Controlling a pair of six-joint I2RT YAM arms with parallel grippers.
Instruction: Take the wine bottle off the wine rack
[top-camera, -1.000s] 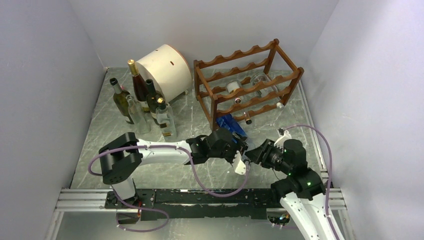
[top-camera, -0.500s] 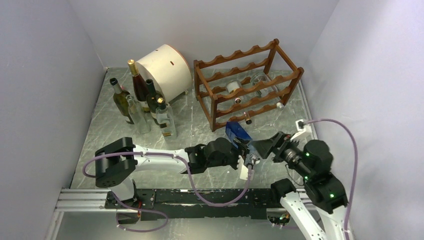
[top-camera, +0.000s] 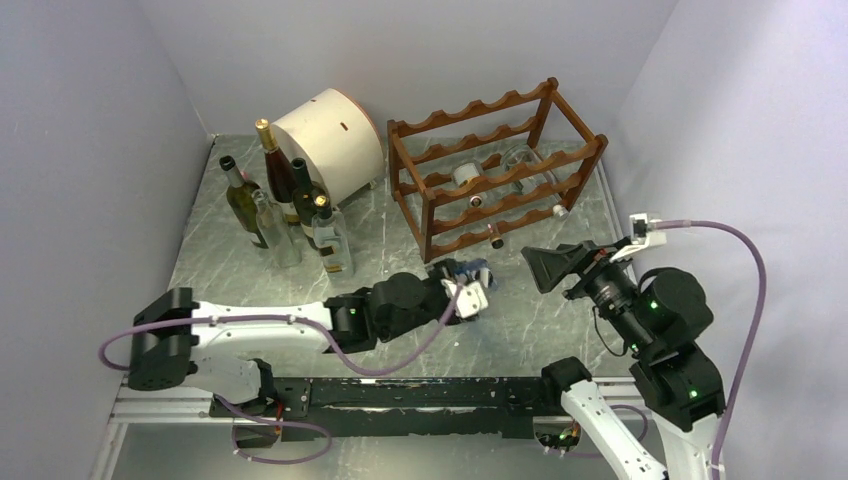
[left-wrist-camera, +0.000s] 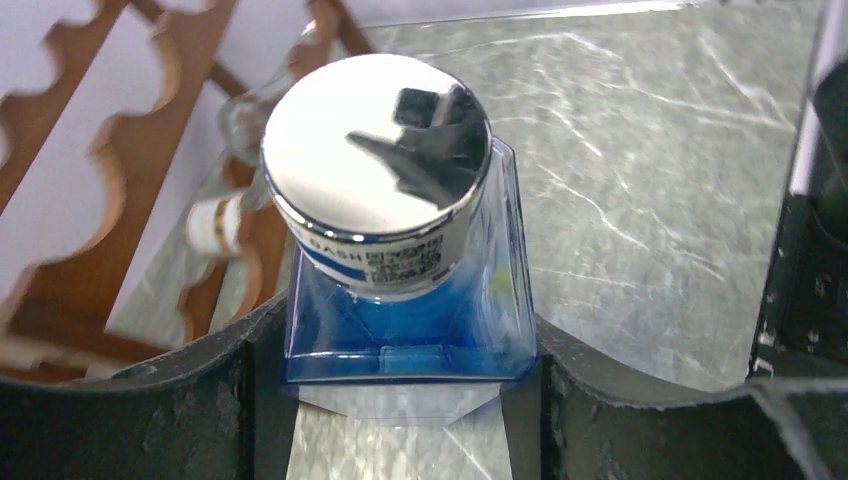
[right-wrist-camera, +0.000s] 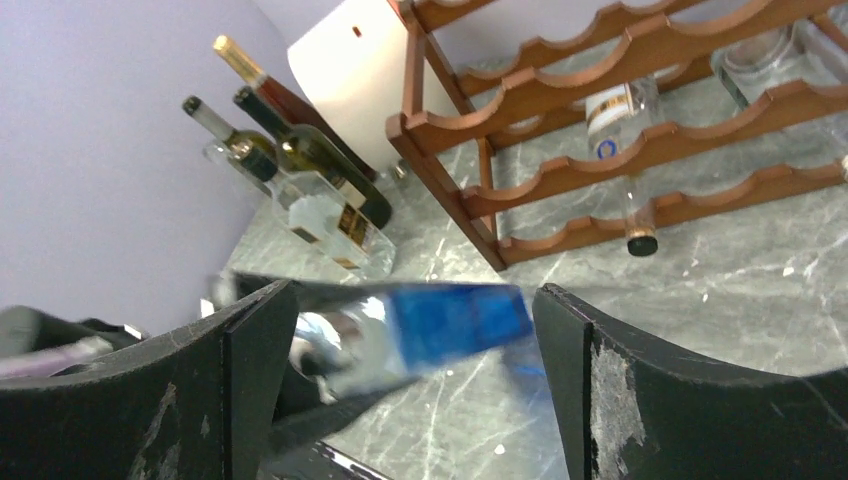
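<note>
Blue wine bottle (left-wrist-camera: 405, 290) gripped by left gripper (left-wrist-camera: 400, 345) (both jaws touching its sides), right gripper (top-camera: 552, 268) gaping, clear of it

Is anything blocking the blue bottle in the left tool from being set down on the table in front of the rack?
Nothing visible does. The blue bottle, clamped in the left tool, is clear of the wine rack, with bare table around it; the right tool stands open, apart, to its right.
</note>
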